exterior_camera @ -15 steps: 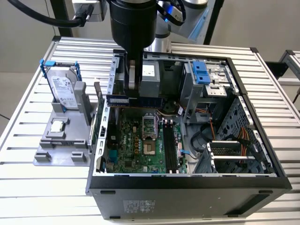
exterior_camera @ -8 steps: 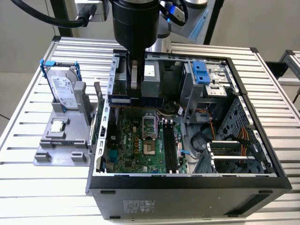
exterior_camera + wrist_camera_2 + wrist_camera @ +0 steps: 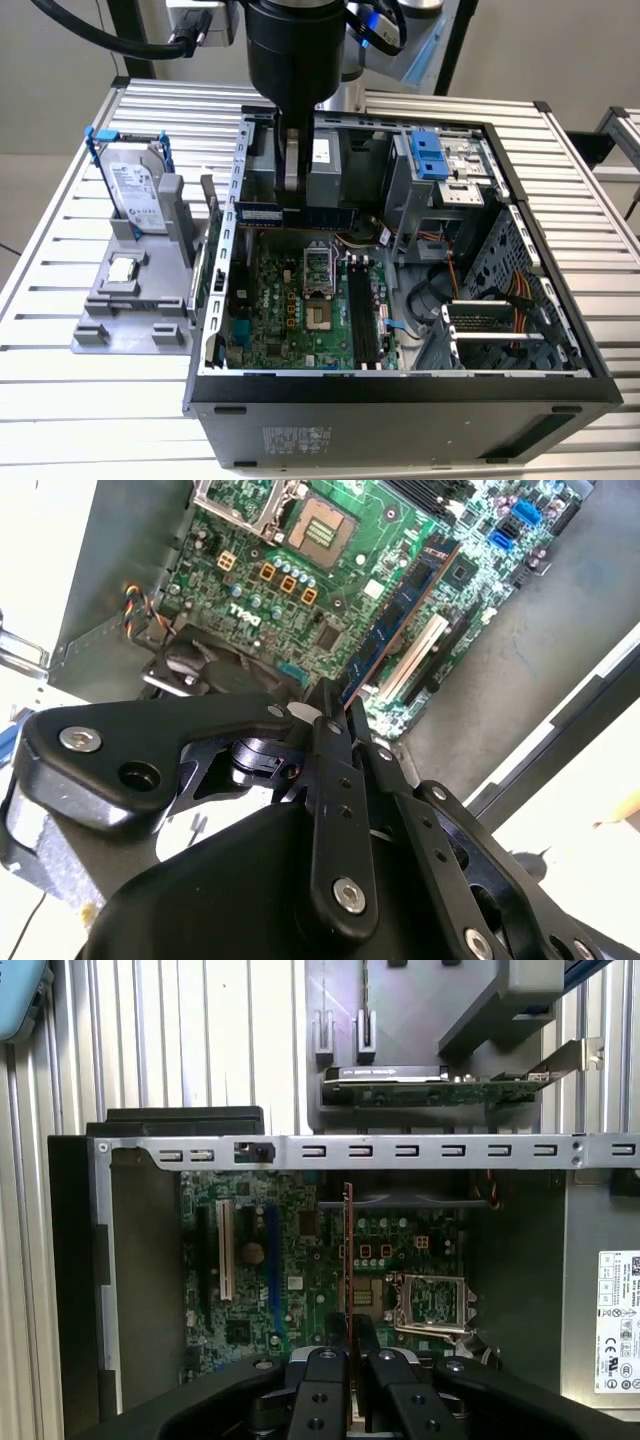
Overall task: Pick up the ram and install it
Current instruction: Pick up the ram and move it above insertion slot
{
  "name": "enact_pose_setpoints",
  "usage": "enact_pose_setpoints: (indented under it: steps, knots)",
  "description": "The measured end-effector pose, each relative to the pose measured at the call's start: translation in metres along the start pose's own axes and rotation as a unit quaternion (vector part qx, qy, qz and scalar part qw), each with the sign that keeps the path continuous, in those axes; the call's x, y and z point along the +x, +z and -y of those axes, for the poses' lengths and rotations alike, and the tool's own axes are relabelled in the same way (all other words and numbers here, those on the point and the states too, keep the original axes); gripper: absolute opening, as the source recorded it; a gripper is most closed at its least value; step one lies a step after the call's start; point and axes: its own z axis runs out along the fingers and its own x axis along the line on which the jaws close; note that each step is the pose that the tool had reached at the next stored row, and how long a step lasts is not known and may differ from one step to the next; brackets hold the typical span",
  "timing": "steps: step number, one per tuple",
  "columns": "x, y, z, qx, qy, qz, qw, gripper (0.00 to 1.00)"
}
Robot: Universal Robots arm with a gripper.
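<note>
The ram [image 3: 305,212] is a long dark blue stick held level above the back of the open computer case [image 3: 400,385]. My gripper [image 3: 291,198] is shut on it near its middle, coming down from above. In both wrist views the ram [image 3: 347,1250] [image 3: 400,605] runs out from between the black fingers [image 3: 325,1370], hanging over the green motherboard [image 3: 300,1260]. The gripper [image 3: 335,705] pinches the stick near its middle in the second wrist view. The black memory slots [image 3: 365,312] lie on the motherboard [image 3: 280,310], nearer the case's front than the ram.
The empty processor socket [image 3: 318,288] sits beside the slots. A grey holder [image 3: 130,300] on the exterior view's left carries a silver hard drive [image 3: 135,188] with a blue bracket and a square processor chip [image 3: 122,268]. A drive cage [image 3: 440,165] and cables [image 3: 480,285] fill the case's right side.
</note>
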Motion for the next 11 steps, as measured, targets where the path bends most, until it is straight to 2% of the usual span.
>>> enact_pose_setpoints:
  steps: [11]
  knots:
    - [-0.0002,0.0000,0.0059,0.0000,0.000,0.0000,1.0000,0.00]
